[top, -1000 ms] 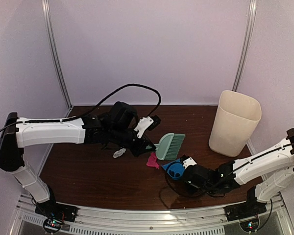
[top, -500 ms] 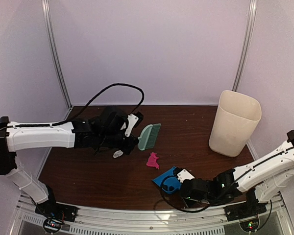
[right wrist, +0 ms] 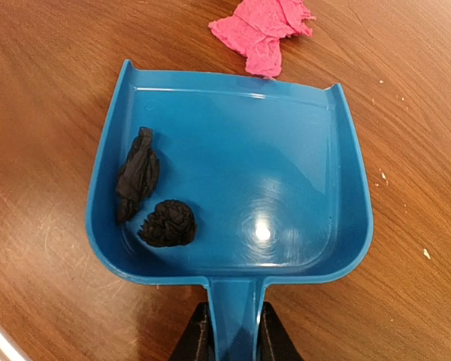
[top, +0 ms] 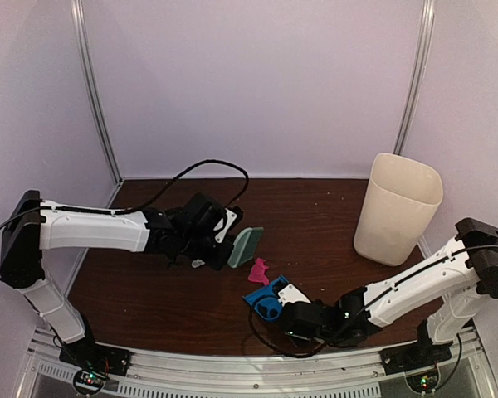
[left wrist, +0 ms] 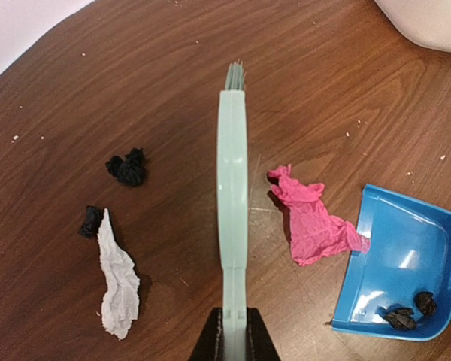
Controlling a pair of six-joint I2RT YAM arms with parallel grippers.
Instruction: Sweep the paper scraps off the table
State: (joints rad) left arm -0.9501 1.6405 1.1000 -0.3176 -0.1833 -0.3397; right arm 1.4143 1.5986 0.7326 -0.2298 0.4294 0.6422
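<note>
My left gripper (left wrist: 233,335) is shut on the handle of a mint-green brush (left wrist: 233,188), also seen from above (top: 244,246), with bristles pointing away. A magenta-pink scrap (left wrist: 312,218) lies just right of the brush, touching the mouth of the blue dustpan (left wrist: 398,278). My right gripper (right wrist: 237,335) is shut on the handle of the dustpan (right wrist: 233,188), which rests on the table (top: 149,290). Two black scraps (right wrist: 138,177) (right wrist: 167,223) lie inside the pan. The pink scrap (right wrist: 263,26) sits at its lip. A white scrap (left wrist: 119,278) and two black scraps (left wrist: 128,167) (left wrist: 91,220) lie left of the brush.
A tall cream waste bin (top: 397,207) stands at the back right of the table, its base showing in the left wrist view (left wrist: 428,19). A black cable (top: 191,170) loops above the left arm. A silver rail (top: 249,365) runs along the front edge.
My left arm has drawn the brush back and down to just left of the pink scrap. My right arm has slid the dustpan left until its mouth meets the scrap.
</note>
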